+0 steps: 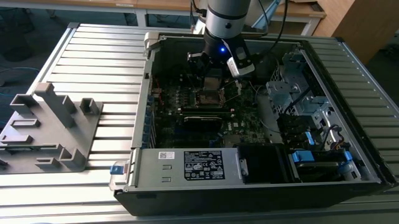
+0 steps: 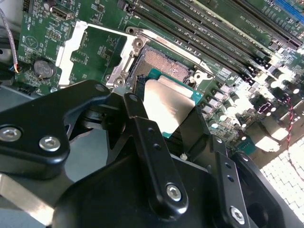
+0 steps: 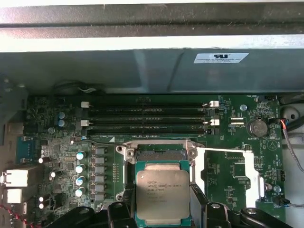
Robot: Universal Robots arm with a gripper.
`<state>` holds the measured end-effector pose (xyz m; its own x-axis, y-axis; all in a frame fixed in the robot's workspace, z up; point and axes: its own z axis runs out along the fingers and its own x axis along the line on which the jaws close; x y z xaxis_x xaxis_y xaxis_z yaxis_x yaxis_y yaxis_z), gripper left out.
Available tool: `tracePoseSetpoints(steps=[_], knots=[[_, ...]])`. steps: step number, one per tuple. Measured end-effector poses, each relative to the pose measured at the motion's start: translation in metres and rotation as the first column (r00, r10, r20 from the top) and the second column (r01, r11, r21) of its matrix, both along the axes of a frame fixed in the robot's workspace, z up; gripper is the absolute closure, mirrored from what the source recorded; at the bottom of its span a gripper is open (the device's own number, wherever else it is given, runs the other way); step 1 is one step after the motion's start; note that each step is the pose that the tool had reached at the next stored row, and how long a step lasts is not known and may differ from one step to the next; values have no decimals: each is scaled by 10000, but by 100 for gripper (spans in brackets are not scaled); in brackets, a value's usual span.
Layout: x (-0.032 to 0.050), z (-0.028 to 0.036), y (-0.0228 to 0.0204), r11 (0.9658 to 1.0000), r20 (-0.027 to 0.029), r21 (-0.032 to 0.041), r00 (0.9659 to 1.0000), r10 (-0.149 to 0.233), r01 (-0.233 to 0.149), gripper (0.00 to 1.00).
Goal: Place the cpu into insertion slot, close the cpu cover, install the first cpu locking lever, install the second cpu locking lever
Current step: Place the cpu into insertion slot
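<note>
My gripper (image 1: 212,78) is shut on the cpu (image 2: 168,102), a flat square chip with a dull metal top and green edge, held by two opposite sides between black fingers (image 2: 137,111). The cpu (image 3: 161,192) hangs tilted just above the insertion slot (image 2: 159,62), partly overlapping its near edge. The slot (image 3: 159,154) is open, its dark pin field exposed. The cpu cover (image 2: 76,45), a silvery frame with a window, lies flipped open flat on the green board beside the slot; it also shows in the first wrist view (image 3: 251,173). In the exterior view the cpu (image 1: 212,84) sits above the slot (image 1: 209,99).
The open computer case (image 1: 143,140) lies on a slatted metal table. Long black memory slots (image 3: 147,116) run beside the socket. A labelled power supply (image 1: 187,165) and drive bays with blue tabs (image 1: 305,156) fill the near side. A grey fixture (image 1: 50,126) stands at the exterior view's left.
</note>
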<state>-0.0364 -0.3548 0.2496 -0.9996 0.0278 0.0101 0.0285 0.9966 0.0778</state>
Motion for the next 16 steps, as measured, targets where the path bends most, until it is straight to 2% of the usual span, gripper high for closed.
tracePoseSetpoints(steps=[4, 6, 10, 16], knots=[[0, -13, 0, 9983, 0, 0, 9983, -589, 589, 46], [0, -19, 0, 9955, -1, -1, 9955, -947, 947, 46], [0, -25, 0, 9879, 0, -8, 9879, -1550, 1550, 46], [1, -26, 0, 9872, 0, -8, 9872, -1595, 1595, 46]])
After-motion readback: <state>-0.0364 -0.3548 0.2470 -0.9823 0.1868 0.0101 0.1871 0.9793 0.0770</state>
